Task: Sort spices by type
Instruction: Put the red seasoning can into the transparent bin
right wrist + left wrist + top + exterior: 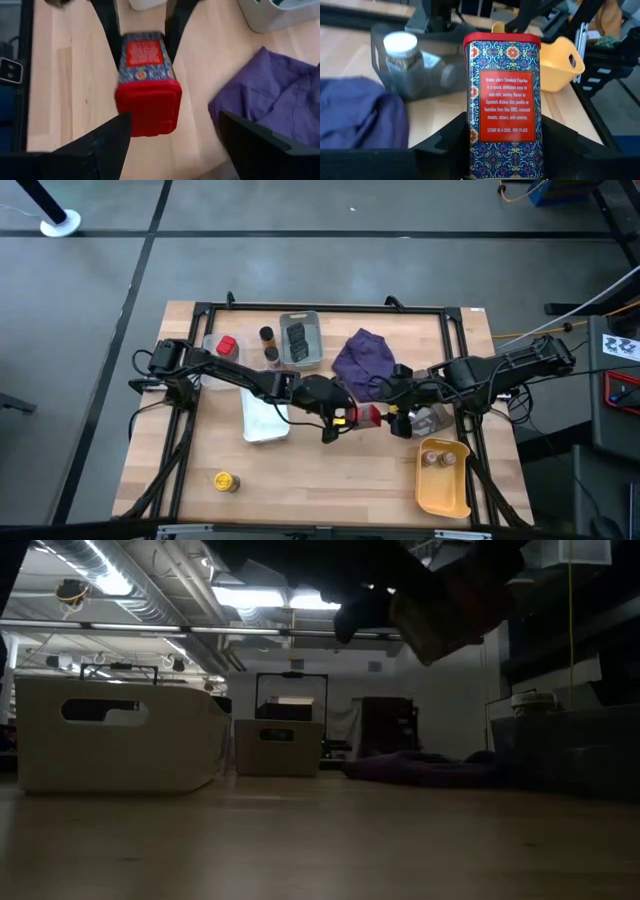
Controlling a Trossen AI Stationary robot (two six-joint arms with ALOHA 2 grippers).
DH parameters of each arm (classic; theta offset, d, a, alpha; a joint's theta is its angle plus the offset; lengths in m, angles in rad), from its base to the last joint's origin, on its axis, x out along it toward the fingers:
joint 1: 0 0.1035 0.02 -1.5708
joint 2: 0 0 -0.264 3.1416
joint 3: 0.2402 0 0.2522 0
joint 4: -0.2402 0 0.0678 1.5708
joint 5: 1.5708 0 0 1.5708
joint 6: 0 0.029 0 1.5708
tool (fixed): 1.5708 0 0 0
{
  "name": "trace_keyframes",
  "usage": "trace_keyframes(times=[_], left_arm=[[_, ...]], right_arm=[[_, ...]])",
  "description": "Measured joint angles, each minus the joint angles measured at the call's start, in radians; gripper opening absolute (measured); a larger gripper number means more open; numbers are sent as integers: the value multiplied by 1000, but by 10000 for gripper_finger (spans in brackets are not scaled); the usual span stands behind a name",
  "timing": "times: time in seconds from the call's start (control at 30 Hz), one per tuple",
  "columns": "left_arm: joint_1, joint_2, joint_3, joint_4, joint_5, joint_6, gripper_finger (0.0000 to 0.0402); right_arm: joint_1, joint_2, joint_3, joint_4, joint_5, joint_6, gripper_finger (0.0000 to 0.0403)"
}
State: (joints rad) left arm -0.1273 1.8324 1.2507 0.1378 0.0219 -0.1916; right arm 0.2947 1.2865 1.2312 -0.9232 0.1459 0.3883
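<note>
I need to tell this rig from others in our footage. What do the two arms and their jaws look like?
Both arms are black, slim and jointed, with black cables trailing from their bases. The left arm comes in from the table's left side, the right arm from its right. Each ends in two flat, matte black fingers tapering to blunt tips. A small yellow marking shows on each gripper near the fingers.

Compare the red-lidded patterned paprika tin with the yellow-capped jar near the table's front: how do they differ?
The red-lidded patterned paprika tin is rectangular; the yellow-capped jar looks round. The tin is held off the table by the left gripper, with the open right gripper close by; the jar lies alone on the wooden table. Both are small spice containers.
</note>
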Motion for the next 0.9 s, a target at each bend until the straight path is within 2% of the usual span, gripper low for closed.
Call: trace_keyframes(times=[0.27, 0.43, 0.6, 0.9], left_arm=[[-1, 0, 0, 84, 1, 40, 182], [-1, 0, 0, 99, 0, 43, 182], [-1, 0, 0, 153, 0, 43, 182], [-1, 0, 0, 203, 0, 67, 182]], right_arm=[[13, 0, 0, -57, -73, 34, 294], [67, -5, 0, -63, -58, 34, 294], [127, -5, 0, -102, 31, 105, 294], [319, -37, 0, -257, 240, 396, 294]])
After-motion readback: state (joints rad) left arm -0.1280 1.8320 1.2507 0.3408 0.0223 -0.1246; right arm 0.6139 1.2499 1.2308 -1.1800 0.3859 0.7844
